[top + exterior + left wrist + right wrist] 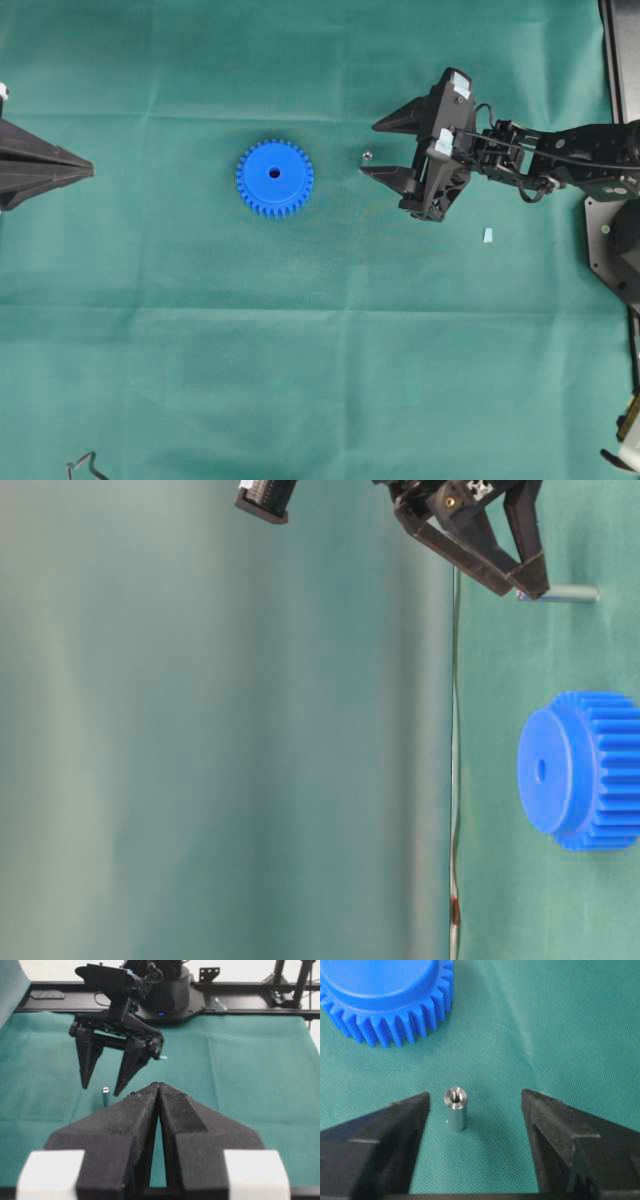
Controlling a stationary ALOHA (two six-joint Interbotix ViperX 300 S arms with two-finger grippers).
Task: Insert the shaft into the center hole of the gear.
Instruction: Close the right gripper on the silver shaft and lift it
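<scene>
The blue gear (274,178) lies flat on the green cloth, its center hole (274,173) facing up and empty. To its right the shaft (366,156), a short silvery pin, stands upright on the cloth. My right gripper (370,148) is open around it. In the right wrist view the shaft (455,1109) stands between the fingers, nearer the left one and touching neither, with the gear (390,1000) beyond. The left gripper (90,170) rests at the left edge, shut and empty; its own view shows the tips (159,1086) pressed together.
A small pale blue scrap (488,235) lies on the cloth below the right arm. The right arm's base plate (612,235) sits at the right edge. A thin cable end (85,465) shows at the bottom left corner.
</scene>
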